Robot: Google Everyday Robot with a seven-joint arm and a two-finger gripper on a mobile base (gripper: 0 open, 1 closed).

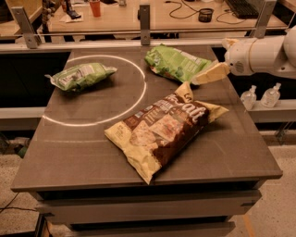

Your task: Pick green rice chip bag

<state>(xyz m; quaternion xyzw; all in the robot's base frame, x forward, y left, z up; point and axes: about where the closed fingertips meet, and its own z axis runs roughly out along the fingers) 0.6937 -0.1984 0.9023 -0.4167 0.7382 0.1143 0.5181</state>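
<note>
Item 1. Table (69,157): dark, flat top. We see its near edge and both near corners.

Item 2. Brown-and-cream snack bag (162,129): the largest bag. It lies flat and slantwise, from the middle of the near edge up toward the right edge.

Item 3. White circle (144,88): a line marked on the left half of the top. Its near arc runs just beside the big bag's left end.

Item 4. Slim green bag with whitish label (81,76): lies inside the circle, near the left edge.

Item 5. Green rice chip bag (173,62): broad and crinkly, lying flat near the far edge, right of centre and outside the circle. It is well apart from the slim green bag.

Item 6. Gripper (200,79): cream-coloured, on a white arm (259,55) that reaches in over the right edge. It sits at the right end of the green rice chip bag; we cannot tell whether they touch, but the gripper is spread.

Item 7. Two clear bottles (249,97): off the right edge, on a lower ledge.

Item 8. Workbench (120,21): behind the far edge, carrying a red cup (95,7).
</note>
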